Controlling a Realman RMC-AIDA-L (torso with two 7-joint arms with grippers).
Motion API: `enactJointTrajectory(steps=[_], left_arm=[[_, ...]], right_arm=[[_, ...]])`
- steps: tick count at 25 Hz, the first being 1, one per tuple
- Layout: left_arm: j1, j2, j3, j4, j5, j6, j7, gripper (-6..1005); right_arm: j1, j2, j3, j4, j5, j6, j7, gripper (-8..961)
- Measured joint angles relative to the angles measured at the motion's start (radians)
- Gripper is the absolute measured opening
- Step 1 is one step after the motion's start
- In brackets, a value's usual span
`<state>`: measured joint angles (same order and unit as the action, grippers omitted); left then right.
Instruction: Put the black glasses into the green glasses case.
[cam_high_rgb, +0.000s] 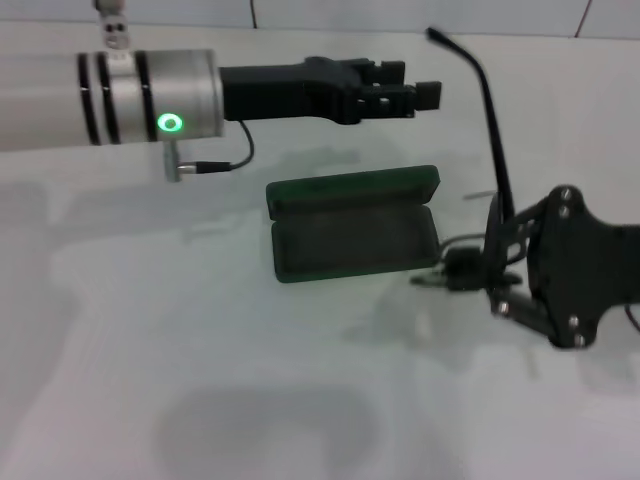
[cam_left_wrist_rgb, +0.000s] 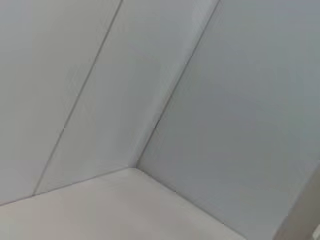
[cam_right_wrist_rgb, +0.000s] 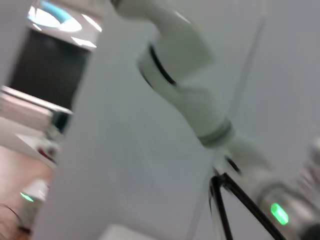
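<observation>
I am holding the black glasses (cam_high_rgb: 470, 262) in my right gripper (cam_high_rgb: 500, 262), just off the right end of the green glasses case (cam_high_rgb: 352, 228). The frame's front is held well above the table beside the case, and one slim temple arm is standing up from it, running away from me toward the wall, so the glasses' long line is pointing up and back. The case is lying open on the white table (cam_high_rgb: 200, 380), its long axis running left to right, lid propped behind the dark-lined tray. My fingers are closed on the frame, though the lenses are mostly hidden behind the gripper's black linkage. My left gripper (cam_high_rgb: 400, 92) is hanging above the table beyond the case, pointing right; its fingers are open. My left wrist is facing only pale panelled walls meeting the tabletop. My right wrist is catching the left arm (cam_right_wrist_rgb: 200, 95) and two thin black temple arms (cam_right_wrist_rgb: 235, 210), blurred by motion
</observation>
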<state>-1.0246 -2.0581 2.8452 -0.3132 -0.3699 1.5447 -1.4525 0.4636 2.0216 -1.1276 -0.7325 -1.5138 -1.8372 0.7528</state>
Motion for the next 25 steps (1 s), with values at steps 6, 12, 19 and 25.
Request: enactJointTrajectory(steps=[6,12,19,25], left_arm=[[-0.058,-0.024,0.000,0.060,0.009,0.014,0.075,791],[-0.066,-0.020,0.000,0.062,0.054,0.117,0.126,791],[-0.062,-0.018,0.000,0.062,0.073,0.119,0.136,791],[-0.069,-0.014,0.000,0.063,0.088,0.119,0.119,790]], right_arm=[[0.078,0.002,-0.072,0.120,-0.002,0.089,0.037,122],[0.099,0.000,-0.057,0.182,0.035,0.178,0.037,125],[0.079,-0.003,-0.053,0.176,0.055,0.216,0.037,128],[0.078,-0.003,-0.038,0.183,0.055,0.224,0.033,131]])
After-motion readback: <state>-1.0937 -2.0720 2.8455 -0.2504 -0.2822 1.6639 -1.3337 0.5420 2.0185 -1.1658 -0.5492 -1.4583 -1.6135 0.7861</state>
